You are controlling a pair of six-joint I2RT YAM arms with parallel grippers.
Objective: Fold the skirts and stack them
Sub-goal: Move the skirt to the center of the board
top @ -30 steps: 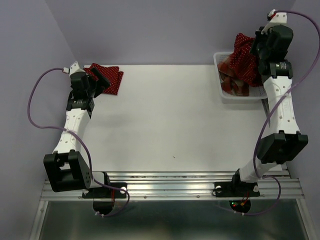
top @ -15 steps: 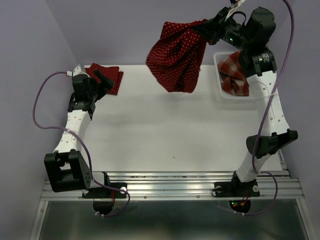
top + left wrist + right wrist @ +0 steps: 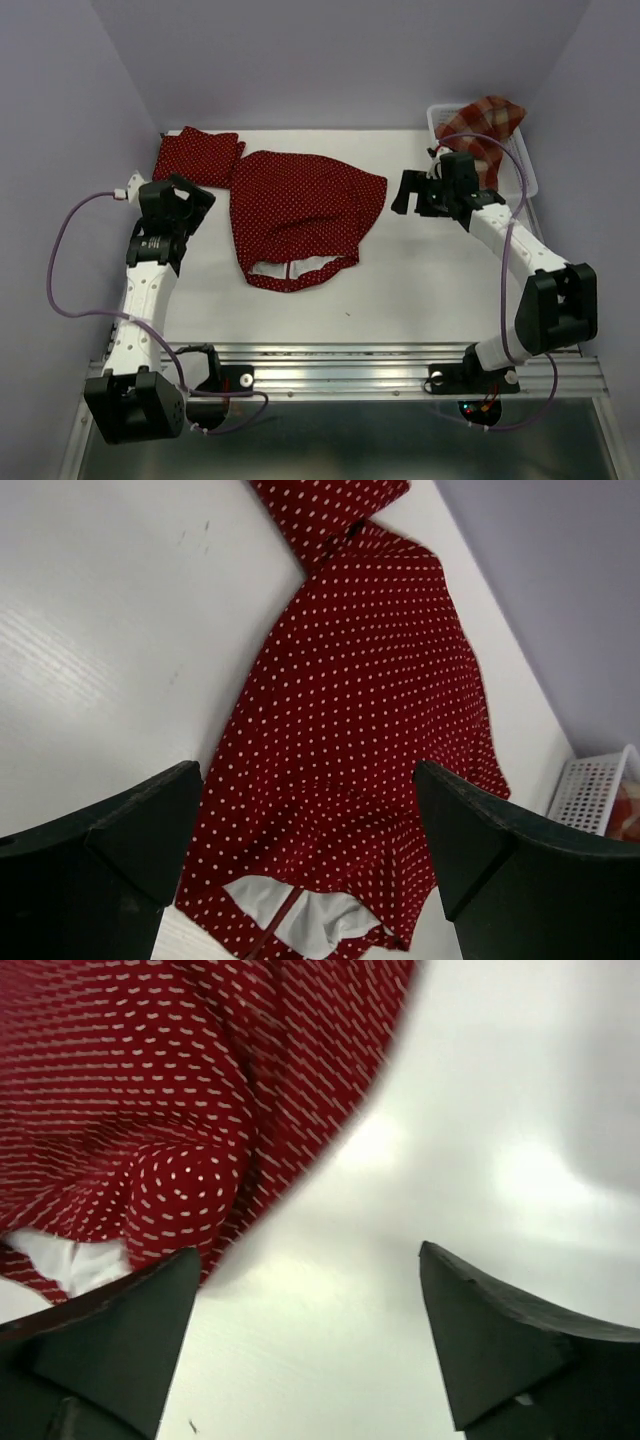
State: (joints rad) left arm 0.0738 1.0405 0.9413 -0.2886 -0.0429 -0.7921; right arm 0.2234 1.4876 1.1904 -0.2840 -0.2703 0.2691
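One dark red polka-dot skirt [image 3: 300, 212] lies spread open on the middle of the table, its white lining showing at the near hem; it fills the left wrist view [image 3: 360, 710] and the upper left of the right wrist view [image 3: 170, 1090]. A second polka-dot skirt [image 3: 200, 155] lies folded at the back left, touching the first. The plaid skirt [image 3: 485, 120] sits bunched in the basket. My left gripper [image 3: 200, 195] [image 3: 305, 780] hovers open just left of the spread skirt. My right gripper [image 3: 403, 195] [image 3: 308, 1255] is open and empty just right of it.
The white mesh basket [image 3: 530, 178] stands at the back right corner, also seen in the left wrist view [image 3: 590, 792]. Purple walls close in the back and both sides. A metal rail [image 3: 340, 365] with the arm bases runs along the near edge.
My right arm lifted the polka-dot skirt out of the basket, swung it left, and let it go; it now lies spread on the table. My left arm drew back toward the near side.
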